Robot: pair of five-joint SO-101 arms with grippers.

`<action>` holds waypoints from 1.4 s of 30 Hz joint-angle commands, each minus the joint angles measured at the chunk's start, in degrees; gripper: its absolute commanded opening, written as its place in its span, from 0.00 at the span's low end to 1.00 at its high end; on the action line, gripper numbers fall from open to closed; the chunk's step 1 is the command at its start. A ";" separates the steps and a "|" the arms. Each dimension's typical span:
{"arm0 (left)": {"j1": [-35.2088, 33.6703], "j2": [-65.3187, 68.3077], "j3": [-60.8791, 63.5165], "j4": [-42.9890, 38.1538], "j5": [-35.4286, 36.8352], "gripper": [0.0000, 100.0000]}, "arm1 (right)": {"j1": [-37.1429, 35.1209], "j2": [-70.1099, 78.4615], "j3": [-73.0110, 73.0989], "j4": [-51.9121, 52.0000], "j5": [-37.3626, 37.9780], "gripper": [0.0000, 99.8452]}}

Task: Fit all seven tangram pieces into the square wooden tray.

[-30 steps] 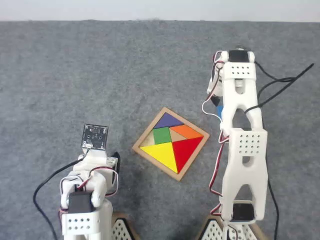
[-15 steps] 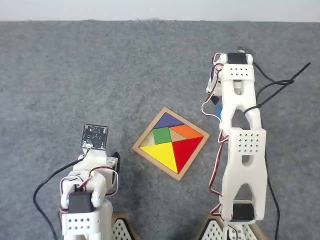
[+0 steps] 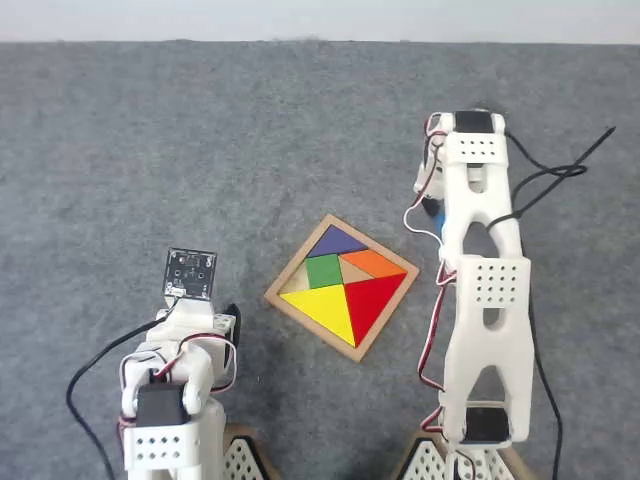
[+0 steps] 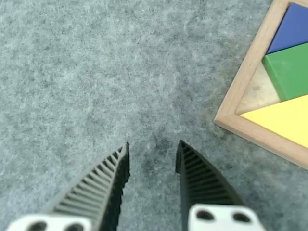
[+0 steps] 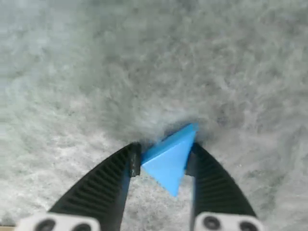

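The tray (image 3: 308,326) lies turned like a diamond on the grey bench (image 3: 150,150), between my two arms. I count five coloured pieces seated in it: a purple triangle (image 3: 337,240), a green square (image 3: 322,270), an orange piece (image 3: 372,262), a red triangle (image 3: 376,300) and a yellow triangle (image 3: 325,304). Two pale patches are left, one at the corner beside the green square and one in the middle; I cannot tell whether they are bare wood or unpainted pieces.

The blue triangle (image 5: 168,161) is outside the tray, on the far side of it under my right arm (image 3: 485,290). My right fingers (image 5: 115,178) are clenched on it, one pressing each side. I cannot tell whether it has left the bench.

My left fingers (image 4: 108,178) are spread and hold nothing, hanging over bare bench just beside the tray's left corner.

I judge this to be the pick-up of a late piece. The next move calls for a clean lift, a carry back to the tray, and a turn of the wrist so the triangle's edges line up with a free slot. The grip is on slanted edges, so the piece may twist or squirt out.
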 commanded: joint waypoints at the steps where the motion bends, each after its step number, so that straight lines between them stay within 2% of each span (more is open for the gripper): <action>1: 0.09 -1.58 -0.48 0.53 -0.35 0.15 | 0.31 -0.75 -1.58 0.57 -0.26 0.08; 6: 0.09 -1.58 -0.48 0.53 -0.35 0.15 | -0.13 -3.12 -1.58 3.03 -0.18 0.07; 13: 0.09 -1.58 -0.48 0.53 -0.35 0.15 | -3.91 -16.04 1.58 5.85 3.43 0.03; 17: 0.09 -1.58 -0.48 0.53 -0.35 0.15 | -8.57 -24.40 8.00 5.85 7.47 0.01; 21: 0.09 -1.58 -0.48 0.53 -0.35 0.15 | -14.90 -34.42 18.64 5.76 8.35 0.02; 24: 0.09 -1.58 -0.48 0.53 -0.35 0.15 | -19.82 -40.66 25.93 5.05 11.87 0.02; 29: 0.09 -1.58 -0.48 0.53 -0.35 0.15 | -27.65 -46.64 38.24 -2.33 18.55 0.02; 34: 0.09 -1.58 -0.48 0.53 -0.35 0.15 | -34.07 -47.43 45.54 -8.48 32.62 0.02; 37: 0.09 -1.58 -0.48 0.53 -0.35 0.15 | -35.30 -47.34 47.30 -11.03 39.38 0.02; 40: 0.09 -1.58 -0.48 0.53 -0.35 0.15 | -35.03 -46.99 47.21 -13.67 42.29 0.02; 42: 0.09 -1.58 -0.48 0.53 -0.35 0.15 | -34.95 -45.93 47.12 -14.81 39.65 0.02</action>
